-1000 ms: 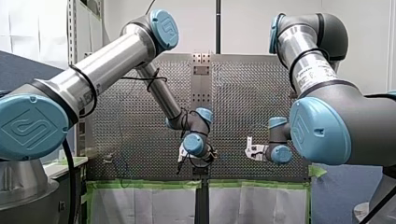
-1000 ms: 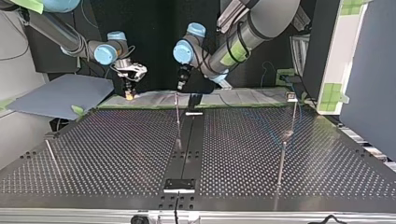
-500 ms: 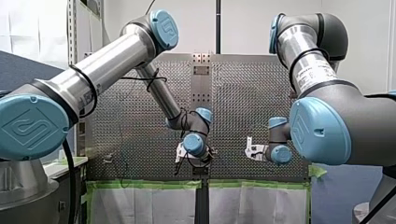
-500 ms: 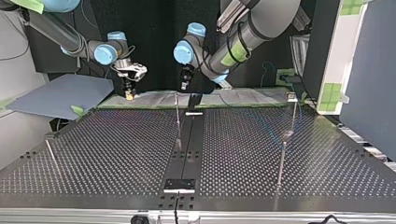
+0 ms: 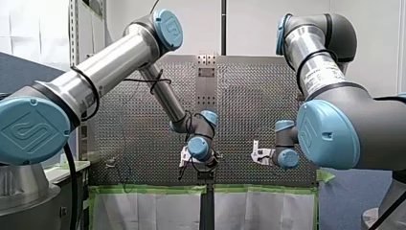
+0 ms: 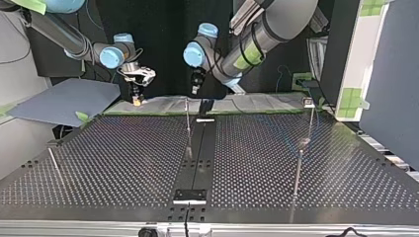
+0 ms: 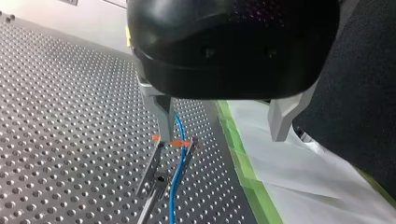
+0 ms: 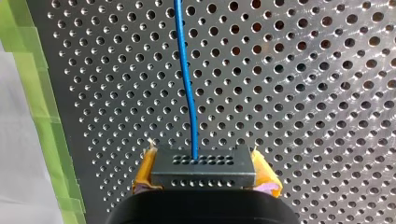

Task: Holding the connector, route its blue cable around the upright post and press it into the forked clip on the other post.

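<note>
1. Pads (image 8: 145, 170) of my right claw (image 8: 203, 181), yellow ones, are clamped on the two ends of the dark connector (image 8: 203, 164), which leaves its cable face clear.
2. From that face the blue cable (image 8: 187, 84) runs ahead, nearly straight, over the perforated table (image 8: 303, 93), so it can be steered from this end.
3. My left claw (image 7: 222, 136) stands with its fingers apart. One metal finger (image 7: 164, 114) is just beside the cable at the forked clip (image 7: 180, 143), probably to press it down.
4. Whether the cable sits fully between the clip's orange-tipped prongs, I cannot tell.

Blue cable (image 8: 187, 84), green tape (image 8: 44, 102).
</note>
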Controlling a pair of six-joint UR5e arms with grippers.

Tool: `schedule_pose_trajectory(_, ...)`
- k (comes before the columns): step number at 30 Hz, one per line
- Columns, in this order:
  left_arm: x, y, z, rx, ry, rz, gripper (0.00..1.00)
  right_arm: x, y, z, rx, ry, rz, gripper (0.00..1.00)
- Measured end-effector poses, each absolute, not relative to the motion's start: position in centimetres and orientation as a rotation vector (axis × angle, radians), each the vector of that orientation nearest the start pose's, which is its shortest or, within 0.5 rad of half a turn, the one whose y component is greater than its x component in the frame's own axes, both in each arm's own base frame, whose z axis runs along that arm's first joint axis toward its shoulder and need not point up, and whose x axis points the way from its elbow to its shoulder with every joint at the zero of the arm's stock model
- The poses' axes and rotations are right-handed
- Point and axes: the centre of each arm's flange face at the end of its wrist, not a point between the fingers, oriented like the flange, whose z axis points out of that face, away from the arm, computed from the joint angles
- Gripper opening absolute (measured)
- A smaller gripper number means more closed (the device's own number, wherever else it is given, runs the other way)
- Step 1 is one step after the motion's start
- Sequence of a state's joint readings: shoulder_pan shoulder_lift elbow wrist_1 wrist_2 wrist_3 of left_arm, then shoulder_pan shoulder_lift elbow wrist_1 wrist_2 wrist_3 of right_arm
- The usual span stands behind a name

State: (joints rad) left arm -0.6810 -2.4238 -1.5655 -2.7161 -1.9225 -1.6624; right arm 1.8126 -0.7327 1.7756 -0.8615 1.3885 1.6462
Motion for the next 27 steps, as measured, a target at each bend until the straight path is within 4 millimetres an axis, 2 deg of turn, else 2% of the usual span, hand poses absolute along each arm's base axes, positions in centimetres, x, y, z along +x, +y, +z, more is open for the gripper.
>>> schedule_pose_trajectory(15,39.1,-47.0,5.5,0.323,1.852,-0.227,0.98,28.9,-53.6,-0.9,1.650,-1.195,1.458,0.00)
schedule_pose_trajectory(27,38.1,-44.8,8.9,0.174,1.773,-0.239,0.98,28.6,-53.7,-1.0,1.645,-1.221,1.461,0.00)
